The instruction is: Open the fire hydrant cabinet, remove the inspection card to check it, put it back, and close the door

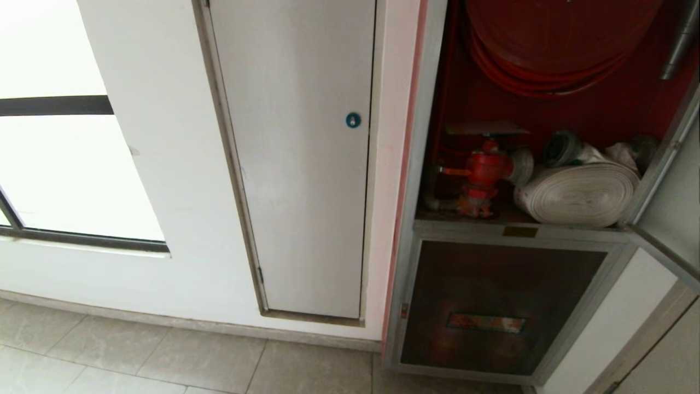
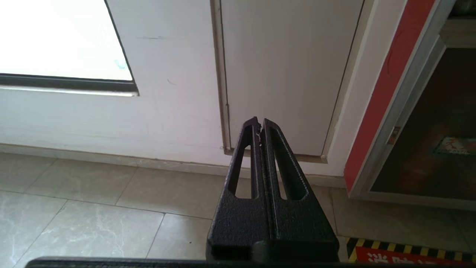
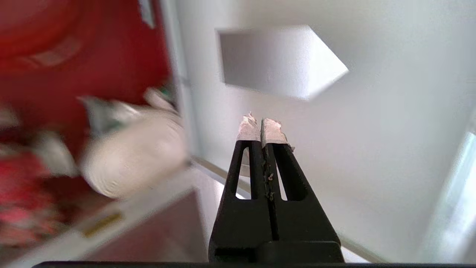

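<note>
Grey floor tiles point(image 1: 136, 355) fill the lower left of the head view, under a white wall. At the frame centre stands a plain white door panel point(image 1: 301, 164) with a small blue round lock point(image 1: 353, 120). On the right the fire hydrant cabinet point(image 1: 407, 241) is open: its red interior shows a red hose reel point(image 1: 547, 49) at the top, a red valve point(image 1: 484, 172) below it, and a rolled white hose point(image 1: 579, 194) beside the valve. The inspection card point(image 1: 485, 129) lies flat just above the valve. The door point(image 1: 670, 186), swung outward, occupies the right edge. No gripper appears in this view.

In the left wrist view, the left gripper point(image 2: 260, 124) has its fingers pressed together, low above the floor, before the white panel.

In the right wrist view, the right gripper point(image 3: 261, 128) sits at lower centre with fingers together, holding nothing, before the door's pale inner face. The blurred hose and red interior are at the left.
</note>
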Tool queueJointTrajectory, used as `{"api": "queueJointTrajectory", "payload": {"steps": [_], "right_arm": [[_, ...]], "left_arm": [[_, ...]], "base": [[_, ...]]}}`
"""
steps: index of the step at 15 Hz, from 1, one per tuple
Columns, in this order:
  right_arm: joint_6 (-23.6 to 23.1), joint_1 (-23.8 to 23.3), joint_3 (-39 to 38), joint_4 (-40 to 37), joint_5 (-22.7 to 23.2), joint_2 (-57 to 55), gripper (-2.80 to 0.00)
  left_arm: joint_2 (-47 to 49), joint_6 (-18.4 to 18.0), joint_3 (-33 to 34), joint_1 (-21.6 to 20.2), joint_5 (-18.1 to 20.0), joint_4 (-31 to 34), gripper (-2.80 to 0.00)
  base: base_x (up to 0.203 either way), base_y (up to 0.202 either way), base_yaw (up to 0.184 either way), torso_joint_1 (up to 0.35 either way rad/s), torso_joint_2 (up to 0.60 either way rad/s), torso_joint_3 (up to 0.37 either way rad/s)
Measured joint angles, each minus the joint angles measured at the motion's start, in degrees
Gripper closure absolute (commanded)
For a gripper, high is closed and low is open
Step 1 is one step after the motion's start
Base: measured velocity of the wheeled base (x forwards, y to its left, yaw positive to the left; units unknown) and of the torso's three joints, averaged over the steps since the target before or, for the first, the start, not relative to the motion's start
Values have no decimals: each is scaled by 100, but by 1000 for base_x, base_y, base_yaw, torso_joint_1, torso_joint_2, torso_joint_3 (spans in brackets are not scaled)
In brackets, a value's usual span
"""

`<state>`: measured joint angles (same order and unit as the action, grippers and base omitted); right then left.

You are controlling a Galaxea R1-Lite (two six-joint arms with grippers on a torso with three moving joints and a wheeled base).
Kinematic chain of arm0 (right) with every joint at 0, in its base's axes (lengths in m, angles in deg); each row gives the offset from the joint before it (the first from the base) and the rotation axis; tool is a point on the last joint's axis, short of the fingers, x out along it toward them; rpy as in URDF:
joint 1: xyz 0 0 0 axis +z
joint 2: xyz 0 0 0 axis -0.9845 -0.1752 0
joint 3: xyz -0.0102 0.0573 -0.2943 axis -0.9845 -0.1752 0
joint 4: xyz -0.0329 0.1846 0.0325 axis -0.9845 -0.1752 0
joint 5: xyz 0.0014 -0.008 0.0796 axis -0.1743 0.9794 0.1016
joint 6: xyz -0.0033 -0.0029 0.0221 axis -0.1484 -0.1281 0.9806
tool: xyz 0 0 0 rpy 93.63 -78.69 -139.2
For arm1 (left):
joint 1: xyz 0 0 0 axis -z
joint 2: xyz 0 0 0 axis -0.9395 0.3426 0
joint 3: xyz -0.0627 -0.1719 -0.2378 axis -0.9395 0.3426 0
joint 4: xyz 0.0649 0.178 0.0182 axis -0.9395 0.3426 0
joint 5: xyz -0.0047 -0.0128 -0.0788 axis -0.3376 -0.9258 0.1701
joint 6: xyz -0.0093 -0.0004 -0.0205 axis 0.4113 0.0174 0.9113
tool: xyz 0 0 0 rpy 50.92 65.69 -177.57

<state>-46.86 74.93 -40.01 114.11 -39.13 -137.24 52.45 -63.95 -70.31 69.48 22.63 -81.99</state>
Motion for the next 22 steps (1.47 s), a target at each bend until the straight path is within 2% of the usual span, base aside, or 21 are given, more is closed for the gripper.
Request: {"api": "queueJointTrajectory", "payload": {"steps": [5, 16, 22], "right_arm": [[83, -250, 78, -353, -15, -62, 0], [289, -963, 305, -348, 92, -844, 0], [355, -1141, 385, -337, 39, -1384, 0]], "left_arm": [[0, -1, 0, -2, 0, 1, 0], [0, 1, 0, -2, 0, 1, 0], [0, 2, 0, -2, 0, 1, 0]], "base": [[0, 0, 0, 0, 0, 0], [0, 0, 0, 0, 0, 0], [0, 0, 0, 0, 0, 0]]}}
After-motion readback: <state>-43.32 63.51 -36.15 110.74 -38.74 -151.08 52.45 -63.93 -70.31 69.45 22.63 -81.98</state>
